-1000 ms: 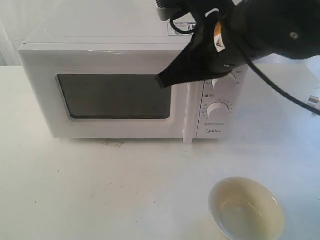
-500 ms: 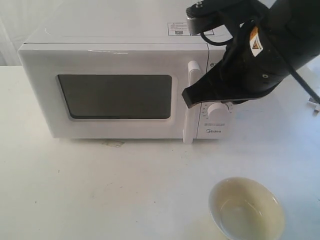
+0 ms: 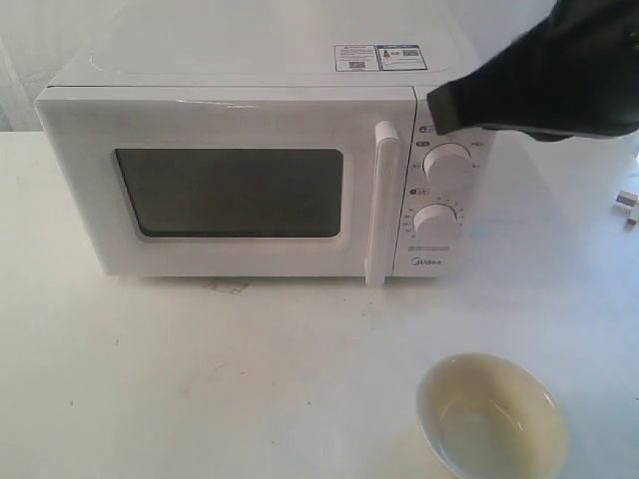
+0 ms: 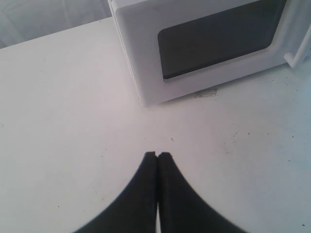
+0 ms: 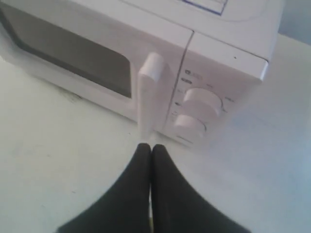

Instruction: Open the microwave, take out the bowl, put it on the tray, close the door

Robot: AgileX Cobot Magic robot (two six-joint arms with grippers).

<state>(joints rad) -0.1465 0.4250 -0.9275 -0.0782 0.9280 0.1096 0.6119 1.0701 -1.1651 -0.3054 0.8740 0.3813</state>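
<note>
The white microwave [image 3: 250, 100] stands at the back of the table with its door [image 3: 215, 185] shut flush and the bar handle [image 3: 381, 205] upright beside two round knobs. A cream-white bowl [image 3: 492, 417] sits on the table in front, at the lower right, upright with nothing in it. My right gripper [image 3: 439, 105] hangs shut and holding nothing at the upper right, in front of the control panel's top; in its wrist view the right gripper [image 5: 150, 147] is apart from the handle [image 5: 148, 94]. My left gripper [image 4: 157, 155] is shut over bare table, away from the microwave [image 4: 146, 43]. No tray shows.
The white table [image 3: 200, 379] stretches in front of the microwave. A small plug-like object [image 3: 627, 205] lies at the right edge. Stickers [image 3: 379, 57] sit on the microwave's top.
My right arm has pulled back up and to the right, from over the door's right edge to in front of the control panel's top, uncovering the handle and knobs. Door and bowl have not moved.
</note>
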